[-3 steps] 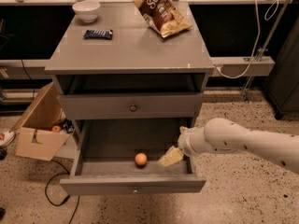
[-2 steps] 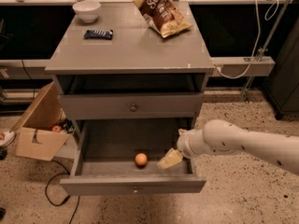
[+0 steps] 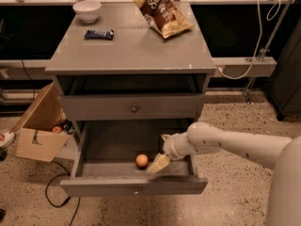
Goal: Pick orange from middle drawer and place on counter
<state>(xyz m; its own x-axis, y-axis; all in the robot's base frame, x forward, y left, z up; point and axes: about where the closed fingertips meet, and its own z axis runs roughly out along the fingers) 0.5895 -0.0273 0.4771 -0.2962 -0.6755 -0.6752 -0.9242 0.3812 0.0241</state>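
The orange (image 3: pixel 141 160) lies on the floor of the open middle drawer (image 3: pixel 134 186), near its front and a little right of centre. My gripper (image 3: pixel 160 153) is inside the drawer, just right of the orange and close to it without touching. It is open and empty, with one cream finger (image 3: pixel 158 164) pointing down-left toward the fruit. The white arm reaches in from the right. The counter (image 3: pixel 131 48) is the grey cabinet's top, above the drawers.
On the counter stand a white bowl (image 3: pixel 87 9), a dark candy bar (image 3: pixel 99 34) and a chip bag (image 3: pixel 162 13). A shut knobbed drawer front (image 3: pixel 134 108) sits above the open drawer. A cardboard box (image 3: pixel 40 128) with clutter stands on the floor at the left.
My gripper has moved a little left inside the drawer, closer to the orange. The orange has not moved.
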